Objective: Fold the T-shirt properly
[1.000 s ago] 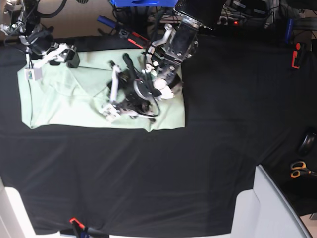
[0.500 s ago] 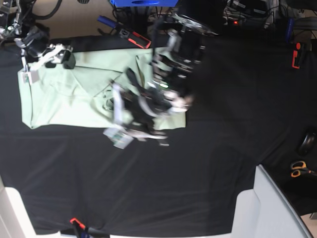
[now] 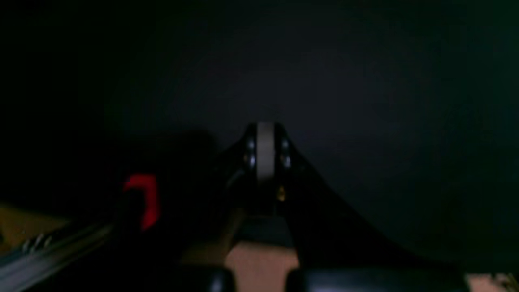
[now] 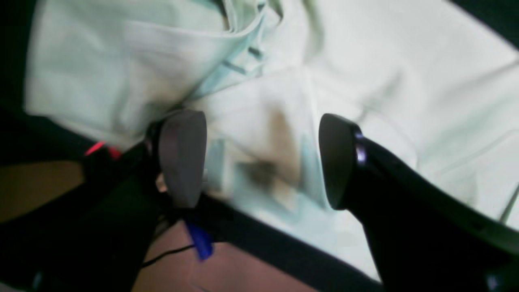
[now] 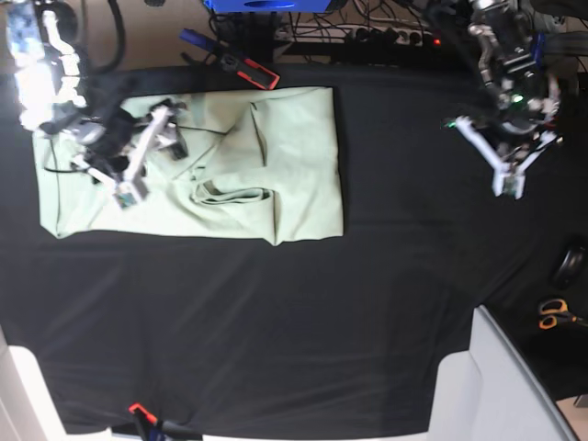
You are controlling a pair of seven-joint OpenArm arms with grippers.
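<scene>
The pale mint-green T-shirt [image 5: 230, 165] lies on the black tablecloth [image 5: 276, 331] at the upper left, with a creased fold near its middle. My right gripper [image 5: 129, 184] hovers over the shirt's left part. In the right wrist view it [image 4: 259, 162] is open, its two dark fingers [image 4: 182, 158] spread above the T-shirt [image 4: 385, 73] near the cloth's edge, holding nothing. My left gripper [image 5: 508, 179] is far off at the table's upper right, away from the shirt. In the left wrist view it [image 3: 265, 150] is shut and empty over bare black cloth.
Orange-handled scissors [image 5: 554, 314] and a dark round object [image 5: 570, 265] lie at the right edge. A white box [image 5: 496, 386] fills the lower right corner. A red-and-black tool [image 5: 248, 72] and cables sit along the back edge. A red clip [image 5: 138, 410] is at the front.
My left arm has swung off the shirt to the table's far right and its jaws have shut. My right gripper has shifted further over the shirt's left part.
</scene>
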